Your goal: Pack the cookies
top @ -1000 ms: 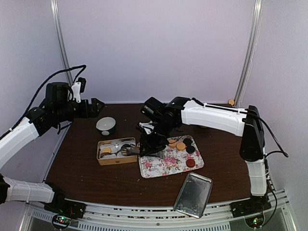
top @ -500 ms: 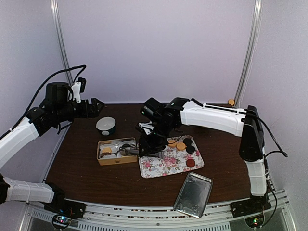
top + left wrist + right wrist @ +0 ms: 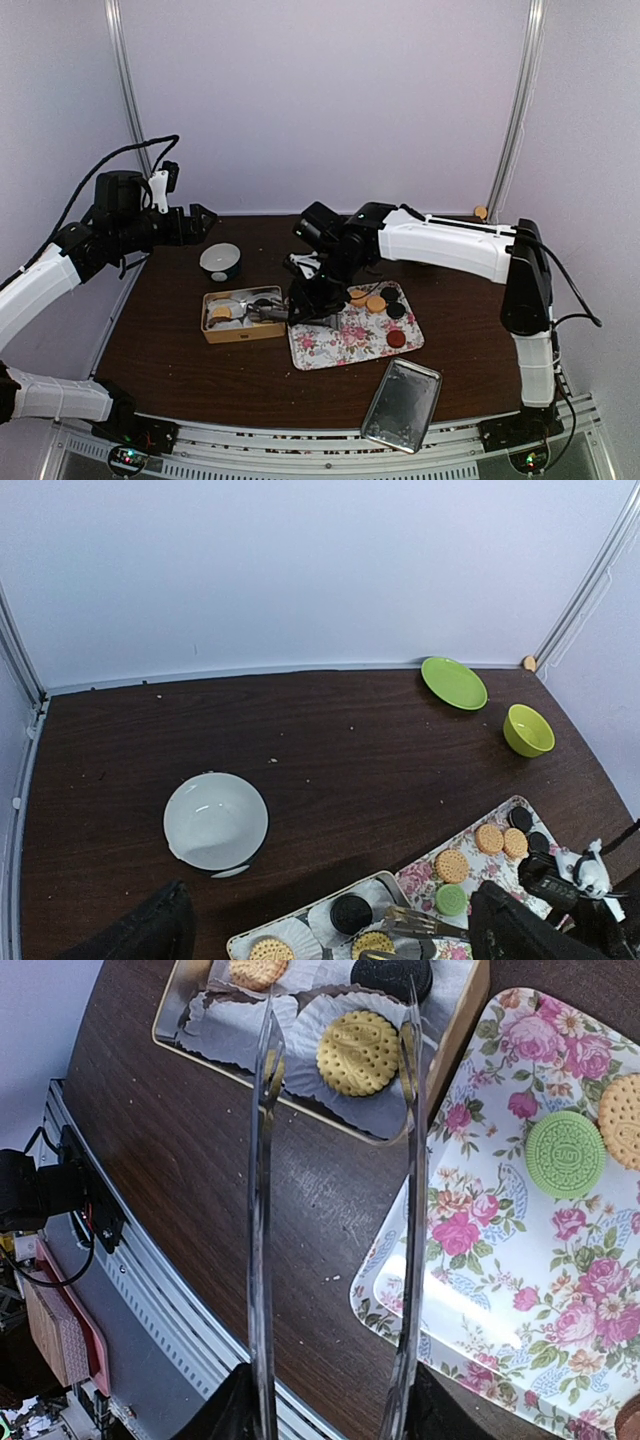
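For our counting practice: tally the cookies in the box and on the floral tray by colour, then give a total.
Orange-yellow cookies: 5
Black cookies: 3
Light green cookie: 1
Dark red cookie: 1
Total: 10

1. Left arm (image 3: pixel 40 285): white shells, black joints, a looping black cable.
2. Right arm (image 3: pixel 450 245): white link, black elbow, thin cable.
3. Right fingers (image 3: pixel 262 1210): black, holding clear, slender tongs.

Overhead rear view, left wrist looking down from afar, right wrist seemingly close, all sharing floral tray (image 3: pixel 355 335).
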Robot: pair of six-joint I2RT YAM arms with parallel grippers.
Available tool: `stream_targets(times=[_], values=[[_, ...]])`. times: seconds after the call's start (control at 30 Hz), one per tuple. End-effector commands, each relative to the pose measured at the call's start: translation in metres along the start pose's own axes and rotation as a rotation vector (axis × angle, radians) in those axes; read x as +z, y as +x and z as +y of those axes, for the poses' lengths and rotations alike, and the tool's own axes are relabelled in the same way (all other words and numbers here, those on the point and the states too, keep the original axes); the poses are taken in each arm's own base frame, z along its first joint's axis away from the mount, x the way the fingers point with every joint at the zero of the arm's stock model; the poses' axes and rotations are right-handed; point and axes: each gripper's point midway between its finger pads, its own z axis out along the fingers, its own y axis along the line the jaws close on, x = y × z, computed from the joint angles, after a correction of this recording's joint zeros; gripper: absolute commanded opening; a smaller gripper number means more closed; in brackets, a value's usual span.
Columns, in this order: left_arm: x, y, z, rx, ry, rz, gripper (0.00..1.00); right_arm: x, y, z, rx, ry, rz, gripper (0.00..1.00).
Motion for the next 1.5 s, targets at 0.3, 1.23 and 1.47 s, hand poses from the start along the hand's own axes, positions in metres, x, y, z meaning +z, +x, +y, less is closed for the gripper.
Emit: stream_targets(times=[0.3,1.23,1.47], values=[[-0.006,-0.024,-0.002,-0.005,0.004,-0.080,0.98,-0.118,-0.010,0.032,0.011,-0.083,-0.322,0.46],[-0.003,-0.021,-0.006,-0.013,0.027,-0.069,0.98,-0.127,0.162,-0.131,0.228,0.333,-0.191,0.45],[-0.005,-0.022,-0.007,-0.013,0.033,-0.072,0.98,-0.120,0.180,-0.138,0.244,0.339,-0.144,0.45]])
